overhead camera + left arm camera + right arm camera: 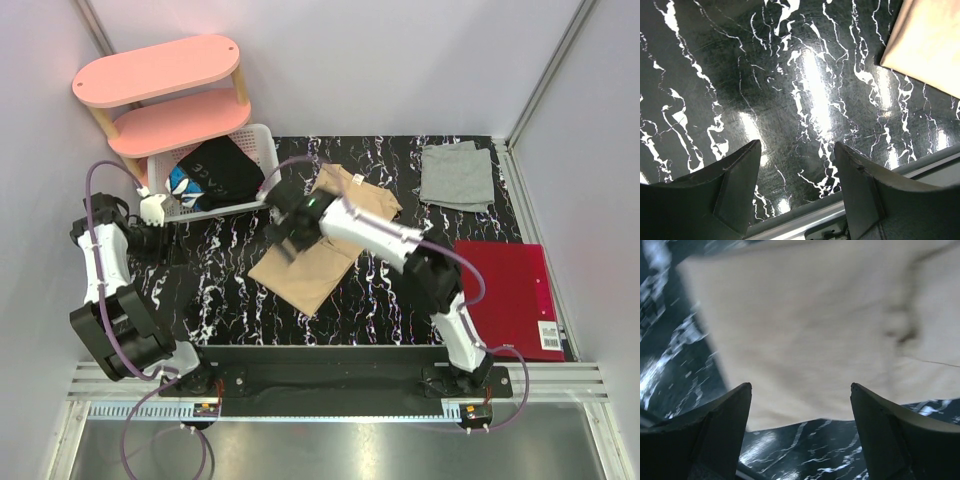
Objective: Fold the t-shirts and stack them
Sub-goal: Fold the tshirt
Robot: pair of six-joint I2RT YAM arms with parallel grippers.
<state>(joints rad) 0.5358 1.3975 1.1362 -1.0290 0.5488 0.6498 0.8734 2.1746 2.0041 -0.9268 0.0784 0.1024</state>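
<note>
Right claw [288, 238] hangs over the tan shirt [315, 265], its arm reaching in from the near right; from this height the jaws cannot be read. The shirt lies slantwise in the middle of the black marbled surface [230, 285], partly folded, one end toward the near left and the other toward the far right. The grey shirt [457, 175] lies folded at the far right corner, well apart from the tan one. A red folder [510, 295] lies along the right edge, nearer than the grey shirt. The left claw [165, 245] sits at the left side of the surface, near a white basket [262, 150] holding dark clothes [215, 170]. A pink shelf [155, 70] stands behind the basket.

From the left wrist, the left claw [797, 145] is released: its two dark fingers [740, 185] are spread with nothing between them and bare surface [790, 75] below. A corner of the tan shirt [930, 45] shows at the upper right, apart from the fingers. A pale strip [920, 162] crosses the lower right.

From the right wrist, the right claw [800, 386] is released too, its fingers [725, 425] wide and grasping nothing. The tan shirt [815, 315] fills the upper part of the view, and its edge runs across between the fingers with the surface [805, 450] showing below it. The picture is blurred, so I cannot tell whether the fingertips touch the cloth.
</note>
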